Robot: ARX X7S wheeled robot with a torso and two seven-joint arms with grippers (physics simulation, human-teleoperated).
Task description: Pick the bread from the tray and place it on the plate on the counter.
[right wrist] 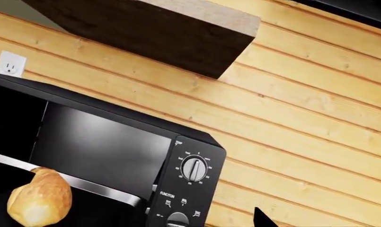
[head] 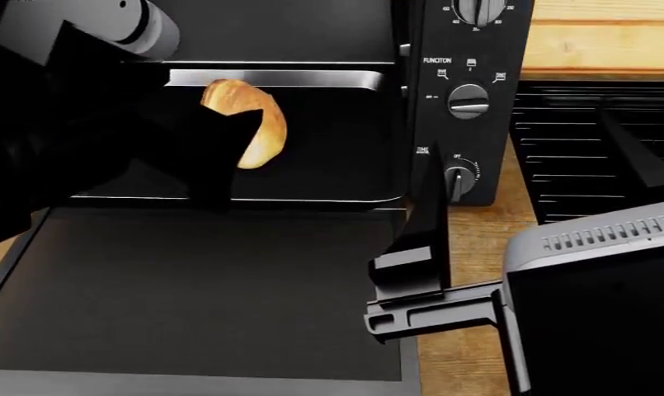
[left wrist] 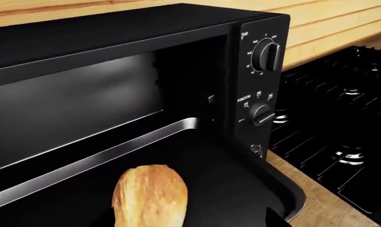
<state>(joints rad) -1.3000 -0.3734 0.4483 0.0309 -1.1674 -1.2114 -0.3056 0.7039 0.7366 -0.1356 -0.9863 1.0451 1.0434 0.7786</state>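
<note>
Black toaster oven [head: 463,99] with three control knobs [head: 467,101] on its right panel and its door [head: 200,289] folded down. Black ridged stovetop [head: 595,148] just beside it. Plank wall [right wrist: 316,109] bearing a white outlet [right wrist: 12,64] and a wooden shelf [right wrist: 171,33].

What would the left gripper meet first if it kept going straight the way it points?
Most likely the bread, lying on the tray right ahead in the left wrist view. The head view shows the left gripper already at it, though contact is unclear.

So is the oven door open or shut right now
Open. In the head view the door panel lies flat in front of the oven, and the tray with the bread is exposed.
</note>
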